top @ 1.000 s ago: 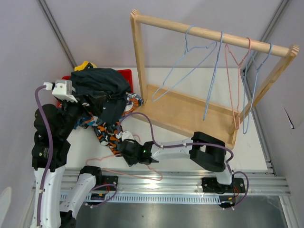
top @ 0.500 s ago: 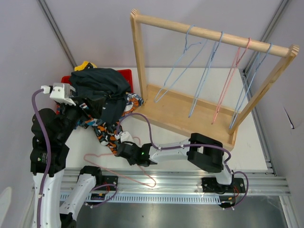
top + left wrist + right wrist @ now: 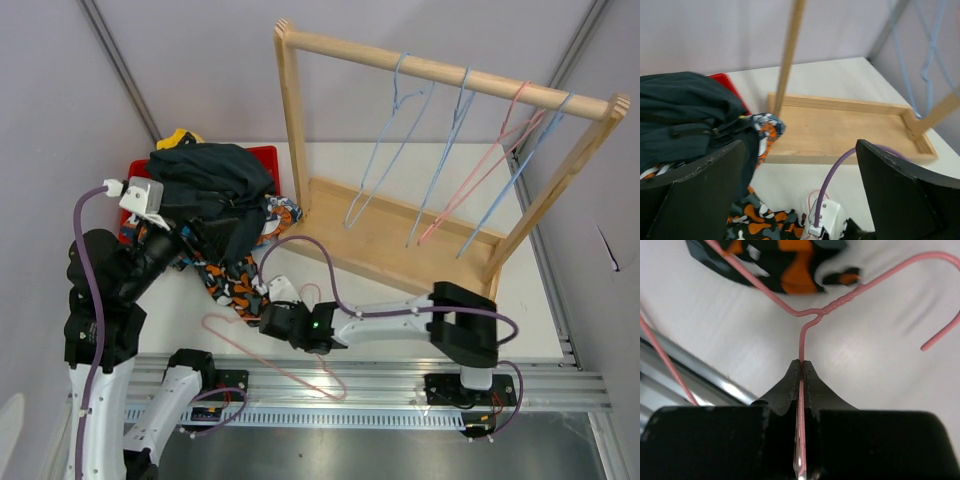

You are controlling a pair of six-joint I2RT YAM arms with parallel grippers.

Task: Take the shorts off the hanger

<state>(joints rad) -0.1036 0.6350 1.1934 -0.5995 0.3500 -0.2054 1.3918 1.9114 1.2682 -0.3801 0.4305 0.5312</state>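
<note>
A pink wire hanger [image 3: 290,370] lies on the white table by the near edge. My right gripper [image 3: 268,322] is shut on one shoulder wire just below the twisted neck [image 3: 815,315], with the wire pinched between the fingertips [image 3: 801,364]. The hanger's other shoulder runs up to the orange, black and white patterned shorts [image 3: 785,265]. Those patterned shorts [image 3: 230,282] trail from a heap topped by black shorts [image 3: 210,175], with yellow fabric [image 3: 180,136] behind. My left gripper [image 3: 800,200] hangs open over the heap's right side, holding nothing.
A red bin [image 3: 266,156] sits under the heap at the back left. The wooden rack [image 3: 400,240] stands at the back right; several blue hangers [image 3: 385,150] and one pink hanger [image 3: 480,175] hang tilted on its rail. Metal rails [image 3: 380,385] line the near edge.
My right gripper has shut on the pink hanger and drawn it right, away from the patterned shorts. The left arm moved a little. The rack's hangers have swung.
</note>
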